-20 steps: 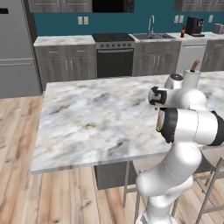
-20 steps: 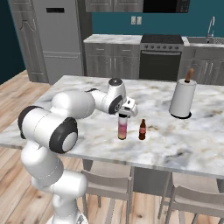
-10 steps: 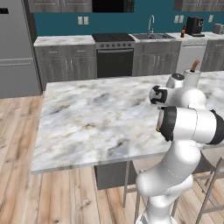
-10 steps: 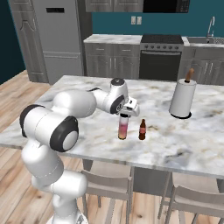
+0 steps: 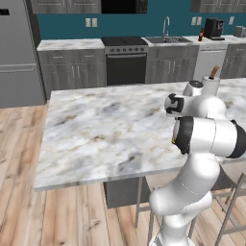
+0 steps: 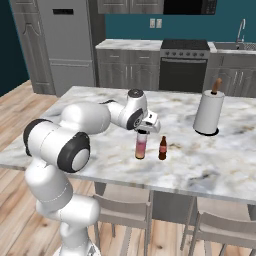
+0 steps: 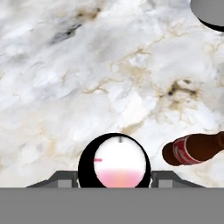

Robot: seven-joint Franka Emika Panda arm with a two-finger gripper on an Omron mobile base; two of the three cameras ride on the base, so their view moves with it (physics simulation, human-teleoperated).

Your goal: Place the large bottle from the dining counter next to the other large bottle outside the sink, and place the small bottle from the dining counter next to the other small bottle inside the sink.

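The large bottle (image 6: 141, 146), pink liquid under a dark cap, stands upright on the marble dining counter (image 6: 100, 100). Just right of it stands the small brown bottle (image 6: 162, 148) with a red label. My gripper (image 6: 143, 131) hangs straight over the large bottle, pointing down. In the hand view the large bottle's round top (image 7: 114, 161) sits between my two fingertips (image 7: 65, 178), one on each side, and the gripper (image 7: 114, 178) is closed on it. The small bottle (image 7: 194, 148) shows to the right. The sink (image 5: 170, 40) is on the far back counter.
A paper towel roll on a dark base (image 6: 208, 112) stands right of the bottles on the dining counter. Stools (image 6: 125, 212) sit under the near edge. On the back counter a dark bottle (image 5: 201, 35) and a coffee machine (image 5: 214, 29) stand right of the sink.
My hand has moved slightly to the right. The large bottle has shifted slightly with it; the small bottle stays where it was.
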